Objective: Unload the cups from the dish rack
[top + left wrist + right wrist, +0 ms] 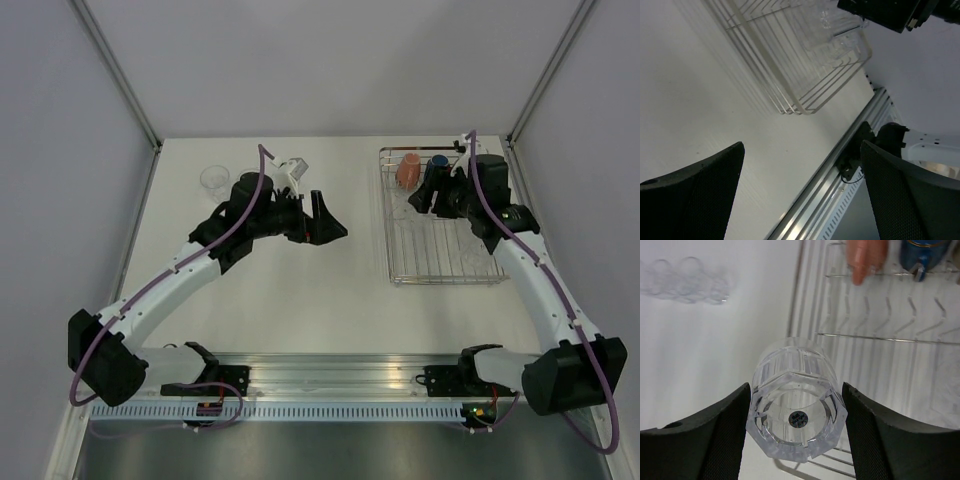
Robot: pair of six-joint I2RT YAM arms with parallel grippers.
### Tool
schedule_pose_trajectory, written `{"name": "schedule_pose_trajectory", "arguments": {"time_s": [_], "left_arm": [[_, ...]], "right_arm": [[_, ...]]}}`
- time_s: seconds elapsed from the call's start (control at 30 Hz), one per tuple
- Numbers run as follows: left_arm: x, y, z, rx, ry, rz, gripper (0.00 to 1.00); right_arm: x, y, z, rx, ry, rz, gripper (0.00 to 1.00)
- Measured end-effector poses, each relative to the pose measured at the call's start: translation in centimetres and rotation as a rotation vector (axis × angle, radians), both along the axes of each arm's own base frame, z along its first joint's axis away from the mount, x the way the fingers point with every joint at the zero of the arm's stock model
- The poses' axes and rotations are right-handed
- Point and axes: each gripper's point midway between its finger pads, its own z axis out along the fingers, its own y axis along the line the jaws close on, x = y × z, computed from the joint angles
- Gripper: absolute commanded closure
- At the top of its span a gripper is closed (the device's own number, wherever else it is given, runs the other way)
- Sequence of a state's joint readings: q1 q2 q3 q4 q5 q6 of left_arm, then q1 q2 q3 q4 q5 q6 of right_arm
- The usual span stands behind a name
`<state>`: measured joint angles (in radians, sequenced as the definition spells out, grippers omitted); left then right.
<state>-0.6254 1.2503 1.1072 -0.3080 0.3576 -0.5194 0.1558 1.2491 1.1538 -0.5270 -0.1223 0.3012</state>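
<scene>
At the far end of the dish rack [440,262], the right gripper [795,390] clamps a clear, faceted glass [797,412], its thick round base facing the wrist camera. The job looks mid-unloading: the glass is clear of the thin silver wires; next, pass it to the left gripper and carry it left to the glasses [214,179] on the matte white table [330,300]. A salmon mug [867,260] and blue mug [922,254] sit racked. The left gripper [330,213] hangs wide, empty.
</scene>
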Motion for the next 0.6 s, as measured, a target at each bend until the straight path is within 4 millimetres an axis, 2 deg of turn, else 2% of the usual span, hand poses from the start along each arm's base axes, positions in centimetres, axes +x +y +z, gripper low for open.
{"name": "schedule_pose_trajectory", "arguments": {"time_s": [0.17, 0.37, 0.6], "left_arm": [[-0.9, -2.1, 2.5, -0.173, -0.011, -0.104, 0.01], [-1.4, -2.9, 4.1, -0.285, -0.026, -0.153, 0.01], [-3.2, -3.2, 6.2, -0.417, -0.063, -0.234, 0.03]], "right_arm": [[-2.5, 4.6, 4.0, 0.221, -0.137, 0.182, 0.74], [-5.6, 9.4, 6.2, 0.448, -0.227, 0.367, 0.74], [-8.1, 12.6, 9.4, 0.668, -0.314, 0.518, 0.74]]}}
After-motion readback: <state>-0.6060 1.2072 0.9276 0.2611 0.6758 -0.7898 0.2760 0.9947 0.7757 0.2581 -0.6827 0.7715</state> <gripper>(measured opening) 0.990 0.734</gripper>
